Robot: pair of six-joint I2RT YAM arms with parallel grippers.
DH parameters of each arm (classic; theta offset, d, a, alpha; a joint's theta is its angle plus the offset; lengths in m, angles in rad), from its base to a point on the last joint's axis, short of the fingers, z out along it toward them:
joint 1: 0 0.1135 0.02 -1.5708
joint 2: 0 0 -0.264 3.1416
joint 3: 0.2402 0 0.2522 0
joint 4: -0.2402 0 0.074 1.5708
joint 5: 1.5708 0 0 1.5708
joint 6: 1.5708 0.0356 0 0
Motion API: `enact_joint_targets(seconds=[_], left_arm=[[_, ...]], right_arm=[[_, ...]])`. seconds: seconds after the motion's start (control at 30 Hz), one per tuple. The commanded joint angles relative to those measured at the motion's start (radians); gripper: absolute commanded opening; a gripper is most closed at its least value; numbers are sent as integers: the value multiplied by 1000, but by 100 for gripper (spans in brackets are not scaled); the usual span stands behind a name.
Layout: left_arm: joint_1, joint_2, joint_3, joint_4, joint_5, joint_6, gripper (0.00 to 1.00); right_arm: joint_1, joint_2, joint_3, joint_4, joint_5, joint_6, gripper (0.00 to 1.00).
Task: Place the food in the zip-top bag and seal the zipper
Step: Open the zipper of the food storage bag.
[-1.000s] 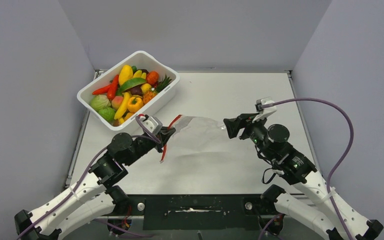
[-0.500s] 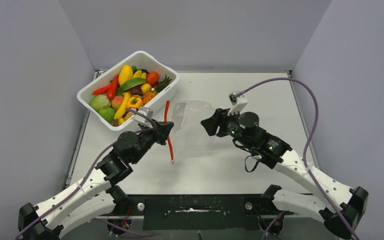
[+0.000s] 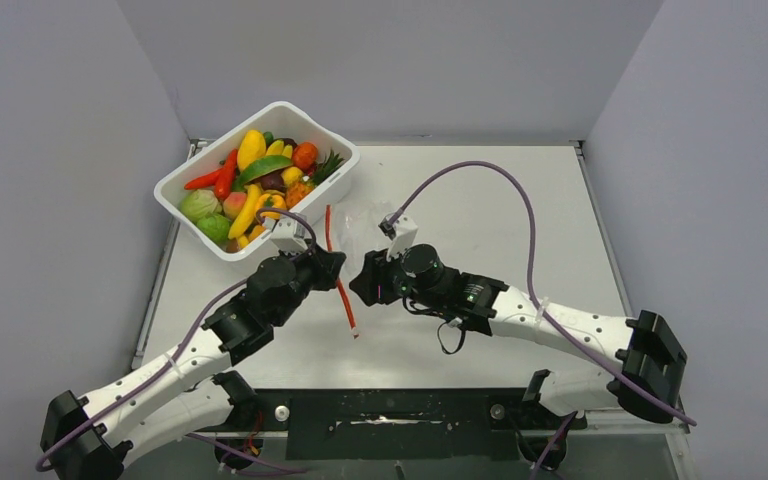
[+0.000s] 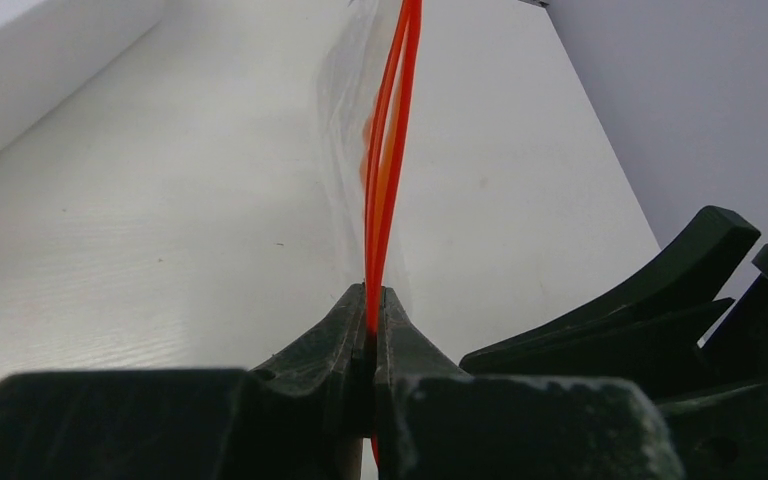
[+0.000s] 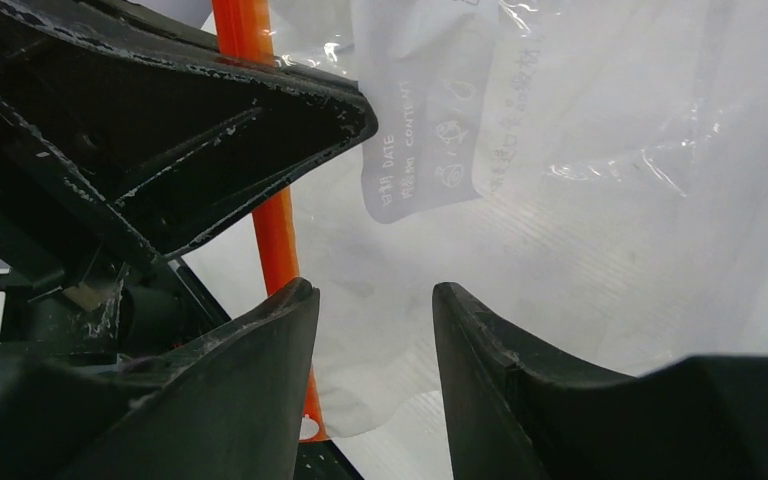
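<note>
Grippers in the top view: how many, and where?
2. The left gripper is shut on the zipper; the right gripper, jaws apart, is just right of it, at the zip-top bag.

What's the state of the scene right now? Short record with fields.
left gripper: shut on zipper, holding the strip on edge
right gripper: open, close beside the left one, facing the bag
food: in white tub, none seen in bag
seal: not done, strips slightly apart above the grip
</note>
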Motion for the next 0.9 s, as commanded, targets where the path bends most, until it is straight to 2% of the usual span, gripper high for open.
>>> enact_joint_targets(seconds=[0.0,0.5,0.73,0.87], left_arm=[[0,3,51,21,-19,-45,0],[1,13,29,-1,-60,-71,0],[2,27,29,-7,-70,-75,0],[2,28,30,-13,-70,-77,0]], right_arm=[[15,36,56,118,-22,20,47],[32,109,89,104,-63,40,55],[39,114,83,104,-52,41,55],[41,127,82,71,-18,32,50]])
